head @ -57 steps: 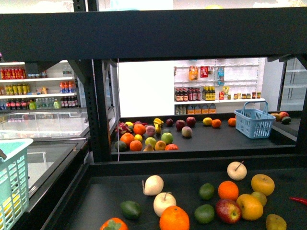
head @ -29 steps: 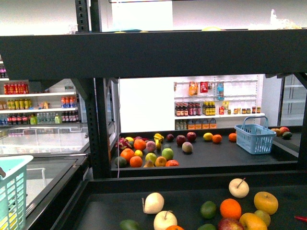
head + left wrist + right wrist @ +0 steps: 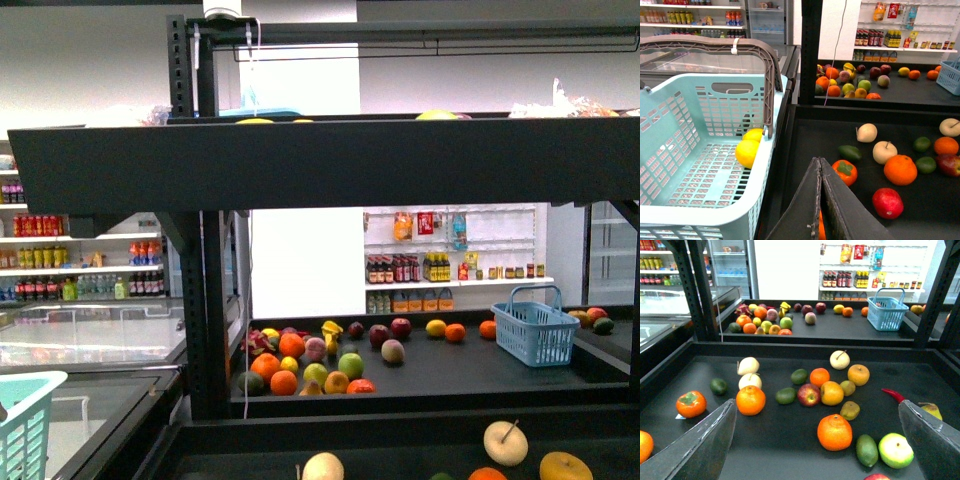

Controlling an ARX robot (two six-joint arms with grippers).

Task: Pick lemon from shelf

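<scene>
no label on the far bottles is readable. two yellow lemons (image 3: 751, 147) lie in the pale basket (image 3: 685, 215) beside the black shelf (image 3: 920, 200). left gripper (image 3: 820, 200) pressed closed, empty; right gripper (image 3: 815, 450) spread wide above the fruit

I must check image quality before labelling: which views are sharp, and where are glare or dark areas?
Front view: the shelf beam is a dark, flat band, and the white panel behind is overexposed. Left wrist view: sharp on the basket; the shut left claw is close and slightly soft. Right wrist view: evenly lit, fruit crisp; the open right claw fingers are blurred at the edges.
</scene>
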